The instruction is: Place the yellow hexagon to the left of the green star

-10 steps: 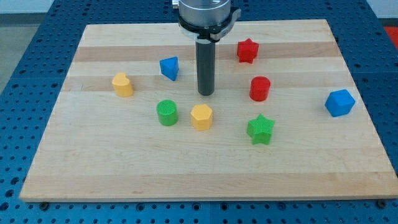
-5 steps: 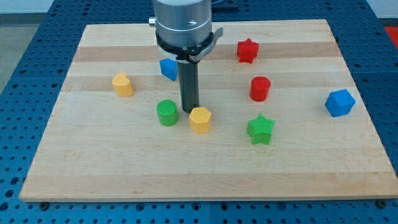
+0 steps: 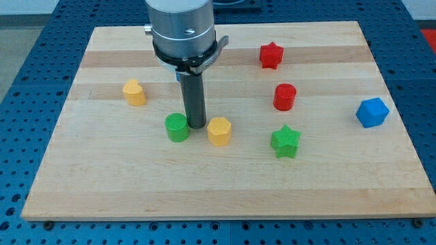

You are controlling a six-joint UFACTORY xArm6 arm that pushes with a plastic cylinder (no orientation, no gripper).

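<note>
We take the yellow hexagon (image 3: 219, 131) as our landmark; it rests upright on the wooden board (image 3: 225, 187), a little below the board's middle. Our rod descends from the grey collar (image 3: 184, 30) at the view's top, and my tip (image 3: 197, 126) stands on the board just to the view's left of the hexagon, in the narrow space between it and the green cylinder (image 3: 177, 127). The tip is close against the cylinder's right side; whether it touches either block we cannot tell. We carry no jaws at all, only this plain rod, so nothing is clamped or held. The green star (image 3: 285, 141) lies to the view's right of the hexagon and slightly lower, a clear strip of board between them, so the hexagon is already on the star's left side, though apart from it. Up and to the right of the hexagon stands the red cylinder (image 3: 285, 96), and farther up in the same direction the red star (image 3: 270, 55). Far to the right of the hexagon, near the board's edge, sits the blue cube (image 3: 372, 112). Up and well to the left of the hexagon is a second yellow block (image 3: 134, 92), rounded on top, its exact shape unclear to us.
</note>
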